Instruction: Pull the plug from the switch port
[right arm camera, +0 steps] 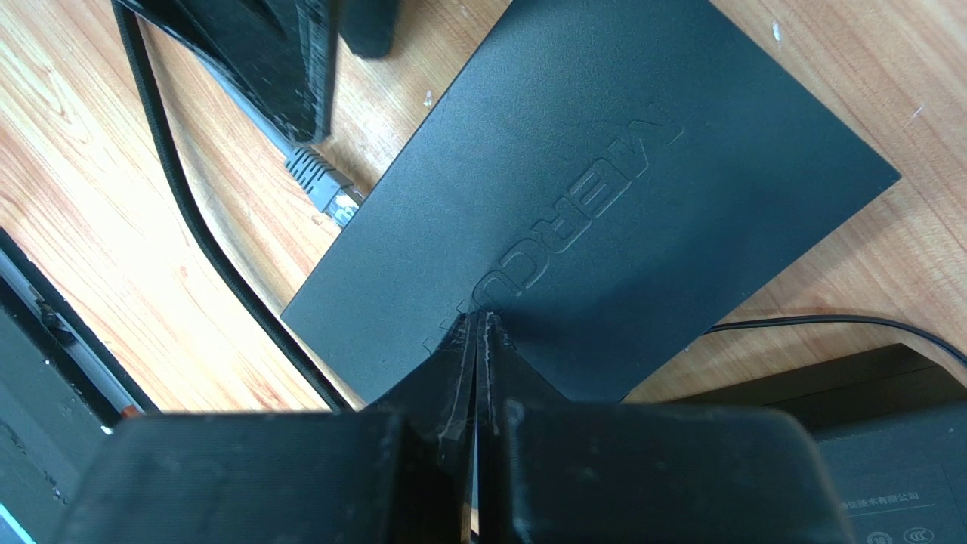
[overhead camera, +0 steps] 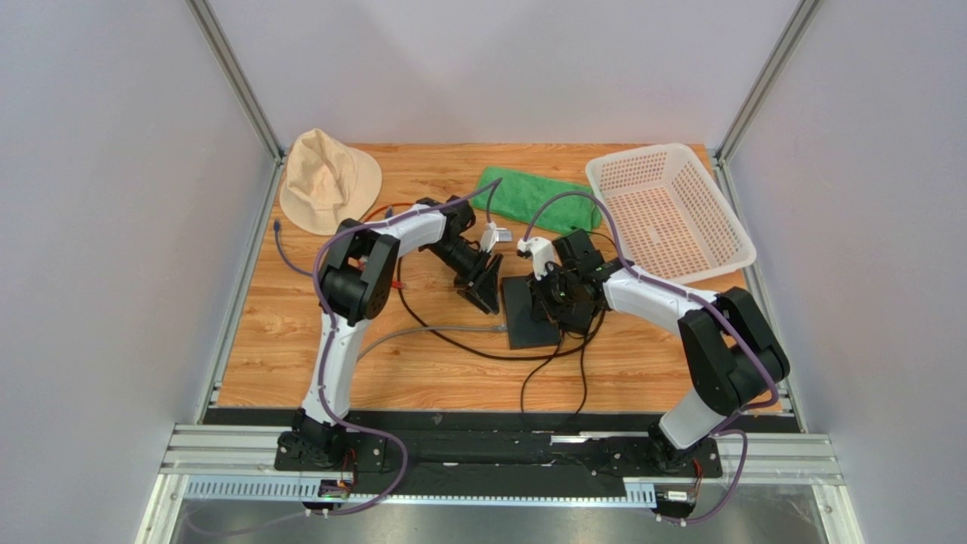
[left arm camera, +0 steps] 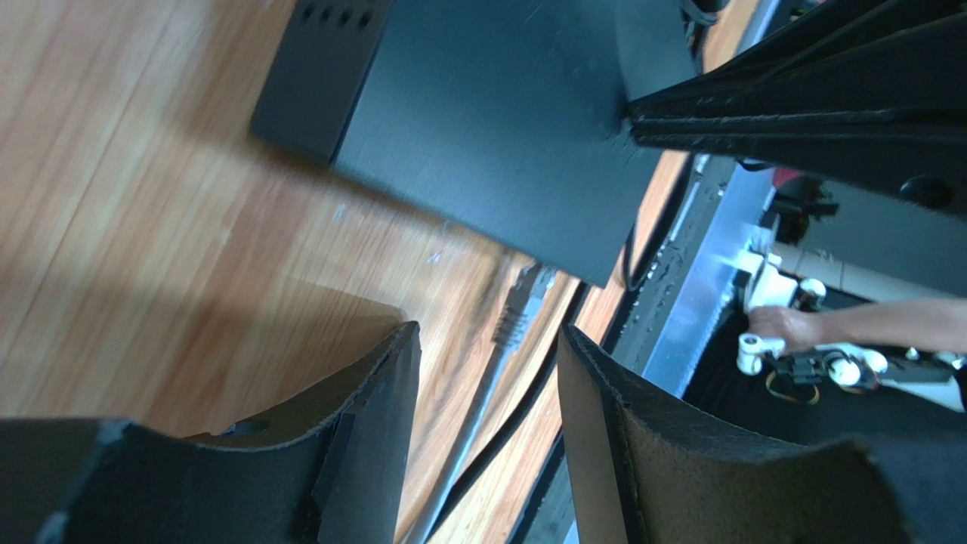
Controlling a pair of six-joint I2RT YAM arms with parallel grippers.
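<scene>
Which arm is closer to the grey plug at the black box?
Left. The left fingers, open, sit just short of the plug, lined up to straddle it. The right fingers are shut, resting on top of the box, farther away.

Tally on the table:
- one flat black switch box [right arm camera: 613, 193]
- one grey plug [right arm camera: 324, 187] on one grey cable [overhead camera: 443, 331]
- one black adapter brick [right arm camera: 897, 476]
- one beige hat [overhead camera: 327, 178]
- one green cloth [overhead camera: 534, 198]
- one pale basket [overhead camera: 670, 215]

Two arms, one gripper each: left gripper [left arm camera: 486, 334], right gripper [right arm camera: 477, 323].
</scene>
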